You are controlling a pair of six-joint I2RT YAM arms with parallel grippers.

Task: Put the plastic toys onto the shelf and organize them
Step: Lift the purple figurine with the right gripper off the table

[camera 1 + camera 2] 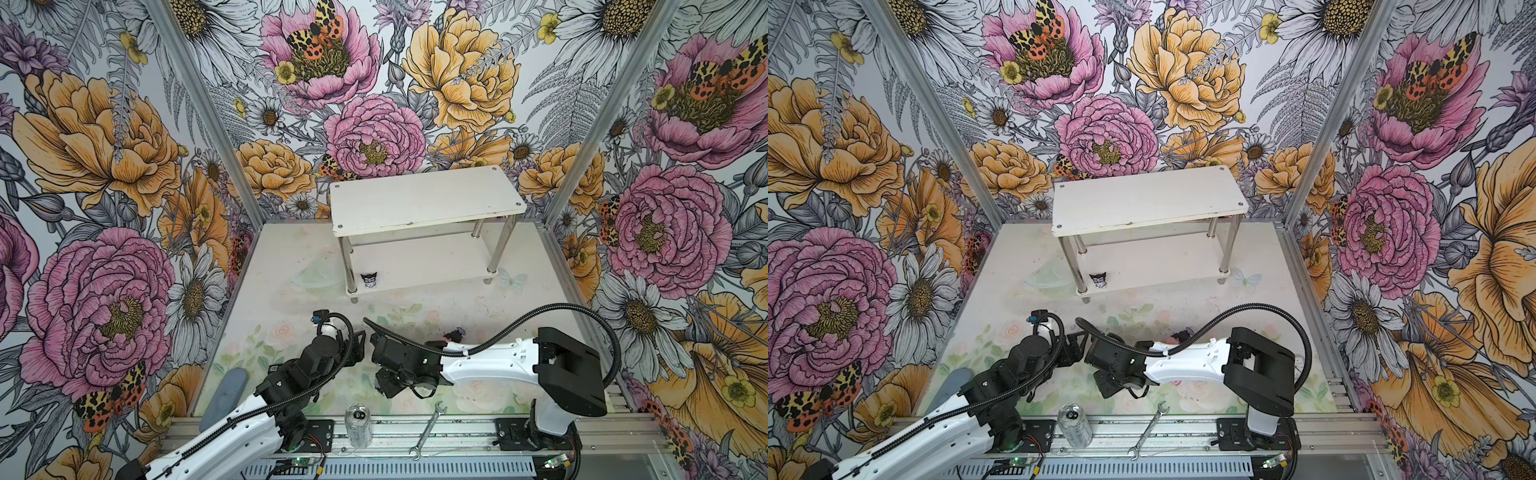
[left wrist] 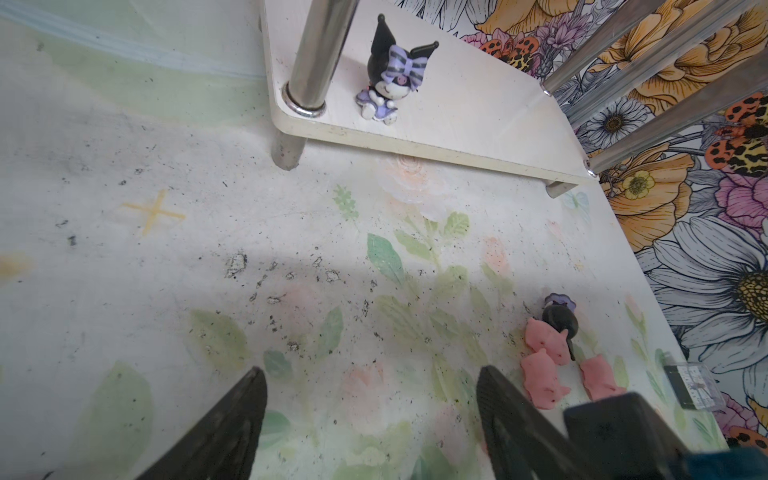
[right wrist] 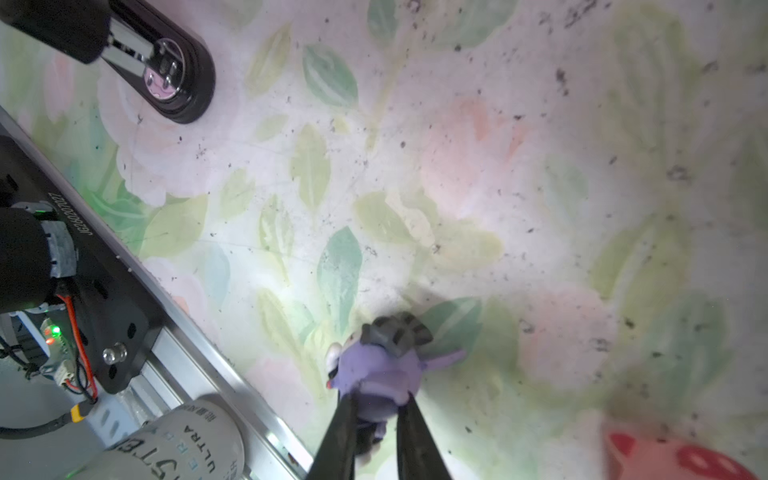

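Note:
The white two-tier shelf stands at the back of the table. One black-and-purple figurine stands upright on its lower tier, beside the front left leg. My right gripper is shut on a purple figurine, low over the table near the front rail. My left gripper is open with only bare table between its fingers. Beside it lie three pink pigs and a tipped-over black figurine. In both top views the right arm hides the pigs.
A clear drink can and a silver wrench lie on the front rail. A grey oval pad lies at the front left. A blurred pink shape with red spots sits close to the right wrist camera.

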